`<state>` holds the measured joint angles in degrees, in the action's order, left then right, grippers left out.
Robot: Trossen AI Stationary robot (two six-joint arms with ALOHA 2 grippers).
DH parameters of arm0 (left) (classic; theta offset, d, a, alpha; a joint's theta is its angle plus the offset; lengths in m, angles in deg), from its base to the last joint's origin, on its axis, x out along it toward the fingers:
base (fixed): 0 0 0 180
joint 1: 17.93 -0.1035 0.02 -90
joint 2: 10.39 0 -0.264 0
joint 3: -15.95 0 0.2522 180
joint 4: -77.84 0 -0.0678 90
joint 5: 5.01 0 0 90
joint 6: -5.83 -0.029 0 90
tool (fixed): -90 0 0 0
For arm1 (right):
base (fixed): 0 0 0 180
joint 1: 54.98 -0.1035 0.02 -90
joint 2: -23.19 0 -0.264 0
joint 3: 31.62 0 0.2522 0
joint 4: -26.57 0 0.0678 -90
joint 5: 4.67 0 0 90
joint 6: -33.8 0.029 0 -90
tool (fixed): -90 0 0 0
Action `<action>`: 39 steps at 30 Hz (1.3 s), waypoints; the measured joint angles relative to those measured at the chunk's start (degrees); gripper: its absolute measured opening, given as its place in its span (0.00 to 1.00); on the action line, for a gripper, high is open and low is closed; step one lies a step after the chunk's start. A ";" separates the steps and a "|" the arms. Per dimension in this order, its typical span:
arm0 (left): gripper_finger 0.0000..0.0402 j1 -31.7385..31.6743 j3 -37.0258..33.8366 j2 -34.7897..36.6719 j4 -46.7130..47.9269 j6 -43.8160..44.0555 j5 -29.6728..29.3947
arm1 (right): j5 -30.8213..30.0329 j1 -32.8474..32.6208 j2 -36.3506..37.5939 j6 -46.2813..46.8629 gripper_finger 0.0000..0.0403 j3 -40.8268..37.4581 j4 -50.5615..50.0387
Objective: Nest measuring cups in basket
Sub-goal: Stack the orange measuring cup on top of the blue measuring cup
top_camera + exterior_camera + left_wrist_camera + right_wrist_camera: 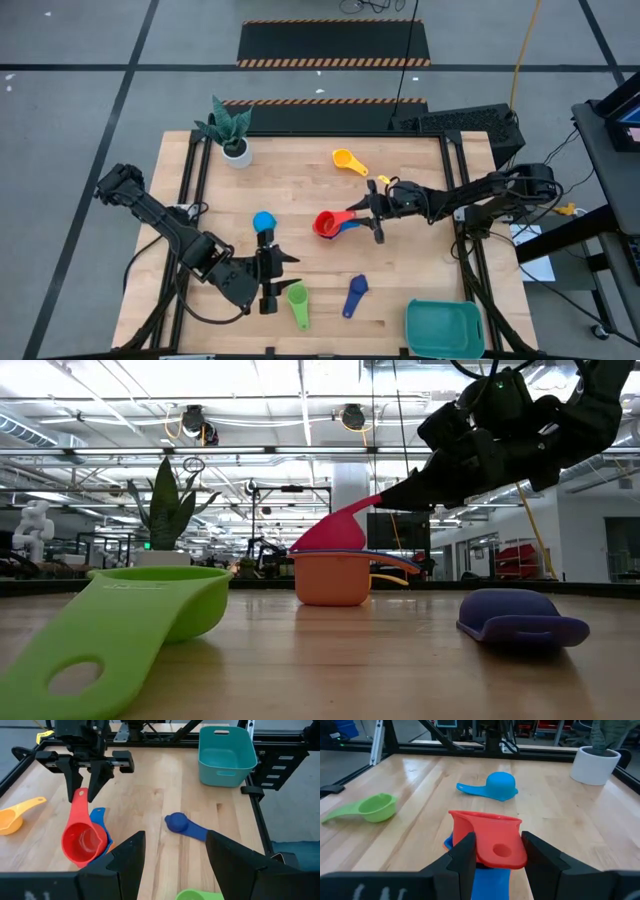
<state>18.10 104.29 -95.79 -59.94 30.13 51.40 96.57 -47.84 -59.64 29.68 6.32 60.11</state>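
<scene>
My right gripper (377, 213) pinches the red cup (325, 224) by its handle, mid-table, bowl over a light blue cup (98, 818) and an orange one (332, 577). Left gripper (272, 270) waits open, empty. Risk: thin grip, cup pivots or drags the stack; basket (443, 326) well apart.

Two matte black articulated arms built of slim links and bulkier rounded joint housings, with black cables running alongside. Left end effector (270, 272) and right end effector (376, 210): each a black crossbar bearing two flat, tapering, angular dark fingers (131, 860). A small green indicator light shows in the room's background.
</scene>
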 joint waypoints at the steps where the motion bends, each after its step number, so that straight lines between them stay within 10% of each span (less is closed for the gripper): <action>1: 0.53 0.00 0.00 0.00 0.00 0.00 0.00 | -0.51 -0.02 0.00 0.00 0.32 0.00 -0.04; 31: 0.53 0.00 0.00 0.00 0.00 -1.53 0.02 | -6.73 -0.27 -0.02 3.41 0.54 0.13 -3.17; 39: 0.53 -0.80 0.00 0.00 0.00 -1.21 0.02 | -8.46 -2.63 -0.02 2.36 0.69 7.89 -20.72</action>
<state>17.30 104.29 -95.79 -59.94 28.92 51.43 88.10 -50.48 -59.66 32.04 14.22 39.39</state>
